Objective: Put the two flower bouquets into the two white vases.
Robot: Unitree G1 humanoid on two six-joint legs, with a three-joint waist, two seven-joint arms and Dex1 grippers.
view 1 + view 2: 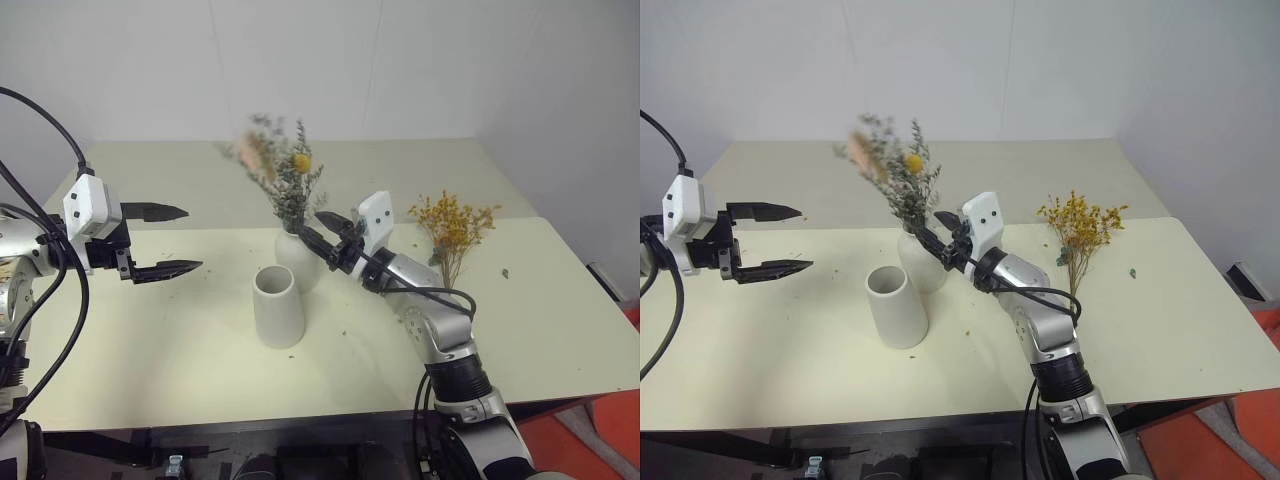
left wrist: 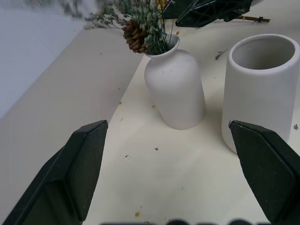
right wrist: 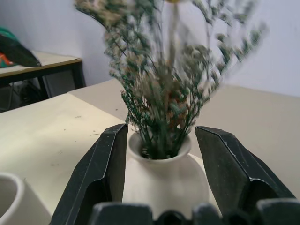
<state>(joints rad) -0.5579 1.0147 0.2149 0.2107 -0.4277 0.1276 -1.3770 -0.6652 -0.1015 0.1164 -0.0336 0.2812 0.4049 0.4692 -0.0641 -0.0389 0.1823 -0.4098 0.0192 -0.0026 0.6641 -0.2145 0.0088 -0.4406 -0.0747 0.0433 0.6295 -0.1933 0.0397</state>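
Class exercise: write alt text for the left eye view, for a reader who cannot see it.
A grey-green bouquet stands in a narrow-necked white vase, with the right gripper open beside its neck. A wide white vase stands empty in front, a yellow bouquet lies on the table, and the left gripper hovers open.

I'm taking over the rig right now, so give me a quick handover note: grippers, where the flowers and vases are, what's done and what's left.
Left gripper: open, holding nothing, off to the left of the vases.
Right gripper: open, fingers either side of the bottle vase's neck, holding nothing.
Grey-green bouquet: standing in the bottle vase. Done.
Yellow bouquet: lying on the table, to the right of the right arm.
Wide vase: empty, in front of the bottle vase.
Left: put the yellow bouquet in the wide vase.
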